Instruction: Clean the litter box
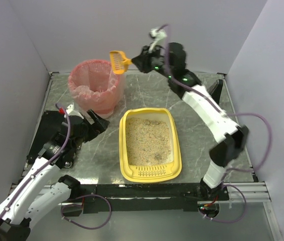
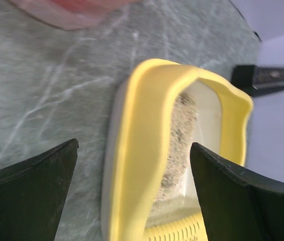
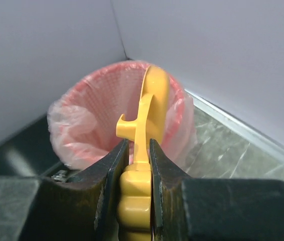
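Black fingers of the right gripper (image 3: 138, 145) are seen closed narrowly on the handle of a small orange-yellow slotted plastic scoop (image 3: 154, 95), which is gripped edge-on between them. Straight ahead of these fingertips, just past the scoop head, a round basket lined with a pink plastic bag (image 3: 82, 120) is seen with its mouth open. From above, the scoop head is seen raised at the basket's rim on the side nearest the gripper.

The left gripper (image 2: 134, 145) is held wide apart with nothing between its fingers, low over the grey-green marbled tabletop (image 2: 46, 90). Directly ahead of its fingertips lies the shallow yellow plastic rectangular litter box (image 2: 142, 140), resting flat and untouched. Beige granular litter (image 1: 149, 140) is spread inside it, and its slotted lip is turned toward the arm bases. The basket is found beyond and to the outer side of this gripper.
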### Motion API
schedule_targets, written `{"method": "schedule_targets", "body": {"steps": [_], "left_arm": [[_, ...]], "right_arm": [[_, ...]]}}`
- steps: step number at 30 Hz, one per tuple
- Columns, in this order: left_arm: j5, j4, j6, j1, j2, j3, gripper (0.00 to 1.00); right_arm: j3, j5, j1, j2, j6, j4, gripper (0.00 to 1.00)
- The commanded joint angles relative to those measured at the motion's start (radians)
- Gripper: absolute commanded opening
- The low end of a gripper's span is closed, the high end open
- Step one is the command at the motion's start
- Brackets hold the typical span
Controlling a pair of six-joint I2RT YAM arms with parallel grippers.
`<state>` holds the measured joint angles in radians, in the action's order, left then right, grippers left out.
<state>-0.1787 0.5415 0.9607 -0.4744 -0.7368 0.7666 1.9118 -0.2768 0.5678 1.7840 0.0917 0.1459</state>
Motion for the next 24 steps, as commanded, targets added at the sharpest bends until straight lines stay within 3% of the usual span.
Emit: {"method": "schedule_targets", "body": {"steps": [1,5,9,12,19,24], "left_arm": [[0.151,-0.178,-0.072,0.003,-0.035,-0.030,0.97],[0.185,-0.242,-0.096,0.002,-0.110,-0.044,0.97],[0.208,-0.343,-0.106,-0.007,-0.165,-0.076,0.97],[0.248,-0.420,-0.103,-0.012,-0.176,-0.125,0.97],[0.219,-0.439,-0.129,-0.056,-0.265,-0.086,0.97],[0.182,-0.379,-0.146,-0.108,-0.306,-0.040,0.97]], "right_arm": [[-0.127,0.019,-0.078,-0.243,0.258,0.030,0.00],[-0.316,0.031,-0.106,-0.479,0.231,0.159,0.00],[-0.576,0.251,-0.044,-0.711,0.177,0.314,0.00],[-0.661,0.385,0.021,-0.840,0.189,0.475,0.00],[-0.623,0.652,0.204,-0.781,0.353,0.746,0.00],[-0.577,0.829,0.357,-0.617,0.309,0.759,0.00]]}}
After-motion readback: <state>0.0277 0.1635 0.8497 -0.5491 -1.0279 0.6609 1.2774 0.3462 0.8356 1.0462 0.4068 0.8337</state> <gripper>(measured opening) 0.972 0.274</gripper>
